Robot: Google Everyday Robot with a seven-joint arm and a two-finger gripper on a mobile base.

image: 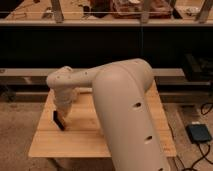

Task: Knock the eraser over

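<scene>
The eraser is a small thin black block on the left part of the wooden table. It looks tilted, leaning to the left. My gripper hangs from the pale wrist straight above and just right of the eraser, not touching it. The big pale arm crosses the middle of the view and hides the table's centre and right.
A dark shelf unit with a cluttered top stands behind the table. A blue-grey box with cables lies on the floor at the right. The table's front edge runs well below the eraser.
</scene>
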